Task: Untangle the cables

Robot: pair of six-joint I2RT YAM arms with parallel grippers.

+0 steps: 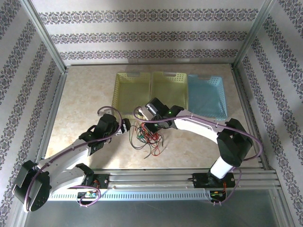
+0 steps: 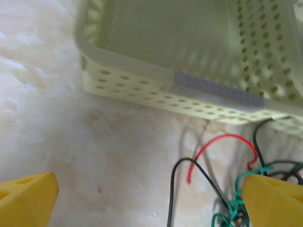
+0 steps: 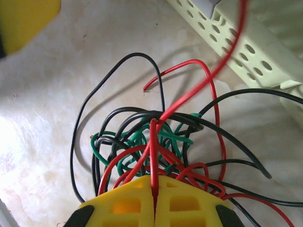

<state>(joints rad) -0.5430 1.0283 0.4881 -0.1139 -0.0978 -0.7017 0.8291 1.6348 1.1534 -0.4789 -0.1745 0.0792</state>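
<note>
At the near edge, an aluminium rail carries both arm bases. Just beyond it, in the middle of the table, lies the tangled bundle of thin red, black and green cables, with a few loose ends spread toward the rail. The right gripper is over the bundle with its yellow fingers pressed fully together. They pinch one red wire that rises from the knot. The left gripper stands just left of the bundle, jaws spread wide, holding nothing.

There is wide free room on the left of the table, and less on the right. Directly behind the cables, close to the wires, is the near wall of a pale yellow perforated plastic basket. A second yellow basket and a light blue basket stand beside it in a row.

The beige marble-patterned table surface is bare around them. Metal frame posts and walls with striped floral wallpaper close the cell.
</note>
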